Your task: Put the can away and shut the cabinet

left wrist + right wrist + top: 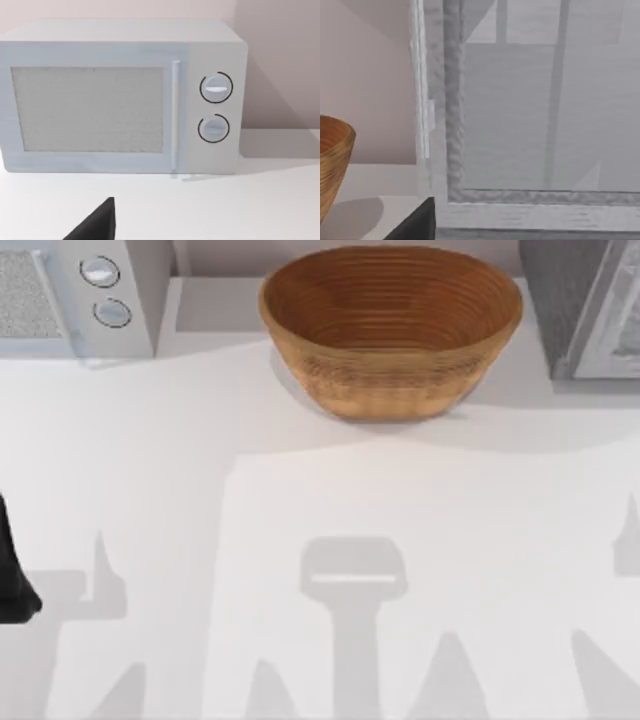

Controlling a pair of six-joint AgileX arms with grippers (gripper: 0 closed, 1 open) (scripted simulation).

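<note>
- At the table's (300,490) far right stands the cabinet (580,310), just right of the bowl (390,330); where the can lies cannot be told from these views.
- Judged step: finding the can, since neither gripper appears to carry it.
- To do it well, the working arm should locate the can first, come down over it upright, and close across its side rather than its top (a small can tips easily).
- It should keep clear of the bowl on the way to the cabinet, and confirm the door's state, which cannot be told, before approaching.
- Left gripper (97,225) sits low by the table's left edge, facing the microwave (120,95); open or closed cannot be told.
- Right gripper (415,222) is levelled close at the cabinet's front, the bowl beside it; its state cannot be told either.
</note>
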